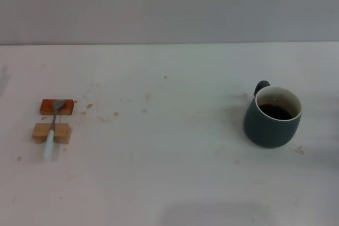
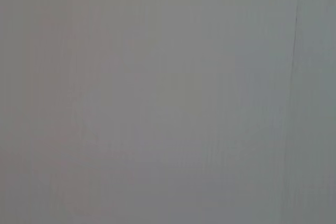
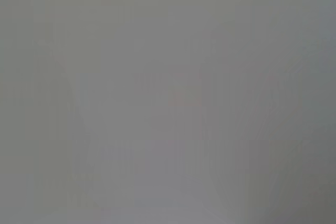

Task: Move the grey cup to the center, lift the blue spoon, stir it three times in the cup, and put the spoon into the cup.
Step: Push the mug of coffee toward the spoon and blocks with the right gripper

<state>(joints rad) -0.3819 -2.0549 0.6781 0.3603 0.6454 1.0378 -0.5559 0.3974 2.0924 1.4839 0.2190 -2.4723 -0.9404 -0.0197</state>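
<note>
The grey cup [image 1: 272, 118] stands upright on the right side of the white table [image 1: 169, 146] in the head view. Its loop handle points toward the back and dark liquid fills it. On the left lies the blue spoon [image 1: 52, 128], resting across two small blocks, its silver bowl on the reddish-brown block [image 1: 57, 107] and its pale handle over the tan block [image 1: 51, 133]. Neither gripper appears in any view. Both wrist views hold only a plain grey surface.
Small brown crumbs and stains dot the table between the blocks and the cup. A grey wall rises behind the table's far edge [image 1: 169, 44].
</note>
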